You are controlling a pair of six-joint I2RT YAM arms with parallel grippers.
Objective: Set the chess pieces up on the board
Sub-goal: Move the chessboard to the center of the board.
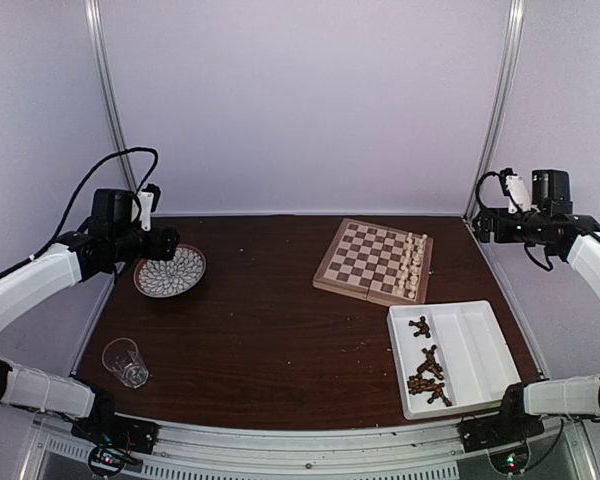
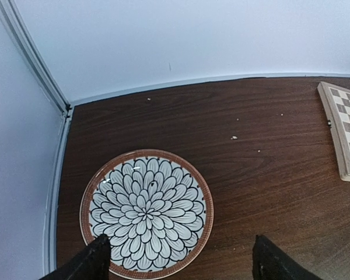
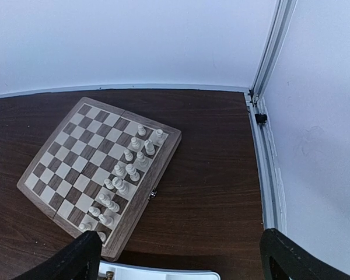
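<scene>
The board [image 1: 373, 260] lies at the back right of the table, turned a little. Cream-white chess pieces [image 1: 414, 262] stand in two rows along its right side, also clear in the right wrist view [image 3: 125, 172]. Dark brown chess pieces [image 1: 427, 372] lie loose in the left compartment of a white tray [image 1: 475, 345]. My left gripper [image 2: 184, 256] hangs open and empty above a patterned plate [image 2: 146, 213], far from the board. My right gripper [image 3: 184, 256] hovers open and empty over bare table, right of the board [image 3: 76, 157] and behind the tray.
A flower-patterned plate [image 1: 170, 270] sits at the back left. A clear drinking glass [image 1: 126, 362] stands near the front left edge. White walls and metal posts close in the back and both sides. The tray's rim [image 3: 163, 273] shows just below the board.
</scene>
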